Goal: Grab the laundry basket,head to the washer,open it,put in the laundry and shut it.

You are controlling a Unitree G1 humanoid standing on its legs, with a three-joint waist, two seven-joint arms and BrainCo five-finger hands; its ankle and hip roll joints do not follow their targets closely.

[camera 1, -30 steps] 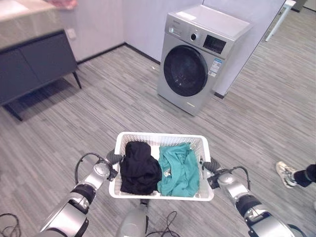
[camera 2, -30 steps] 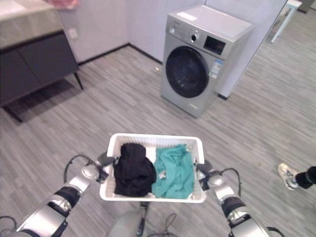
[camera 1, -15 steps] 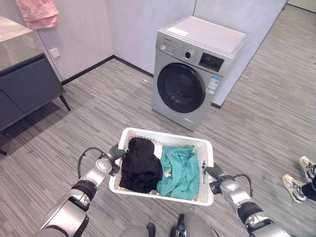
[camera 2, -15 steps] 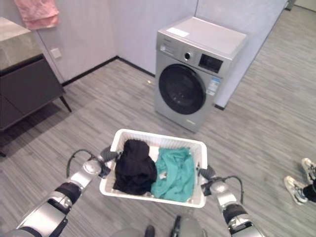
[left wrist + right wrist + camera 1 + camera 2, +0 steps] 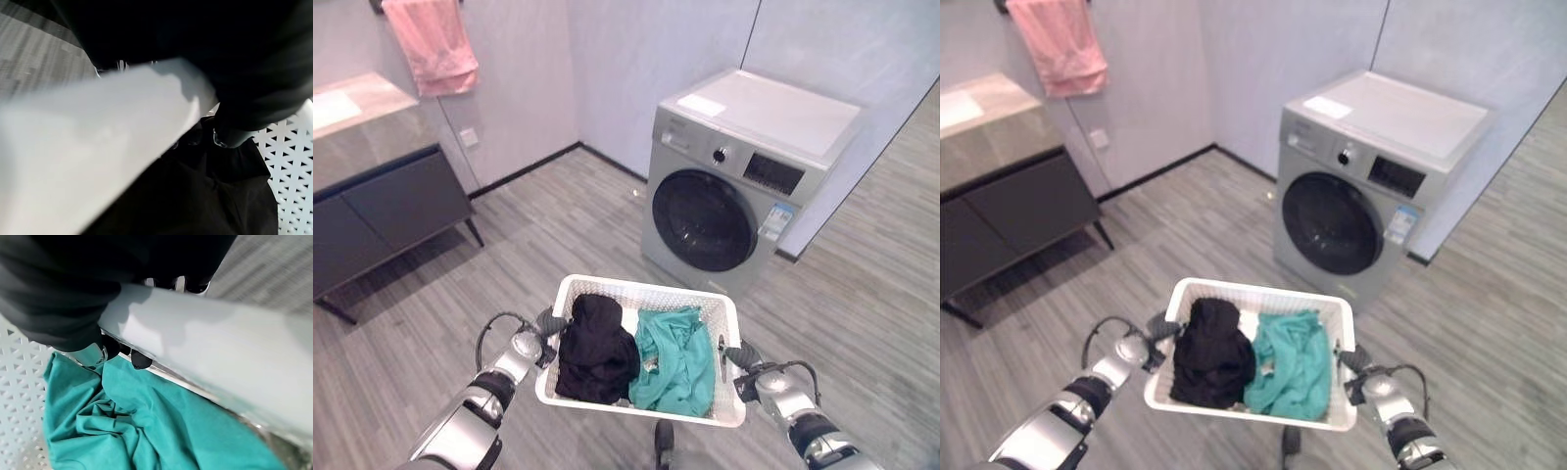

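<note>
low in the frame, my left hand (image 5: pixel 548 323) and right hand (image 5: pixel 736 356) curl over the rims of the laundry basket (image 5: pixel 651 291), keeping it level so the clothes stay in; beyond, right of centre, the washer (image 5: pixel 744 186) stands closed.

white basket (image 5: pixel 724 311) before shut washer (image 5: pixel 744 191)

One white perforated plastic laundry basket (image 5: pixel 724 311), holding two garments: one black (image 5: pixel 597 348), one teal (image 5: pixel 675 357). Beyond the basket, one silver front-loading washing machine (image 5: pixel 744 201), one dark cabinet (image 5: pixel 386 211), one pink hanging towel (image 5: pixel 435 44).
</note>
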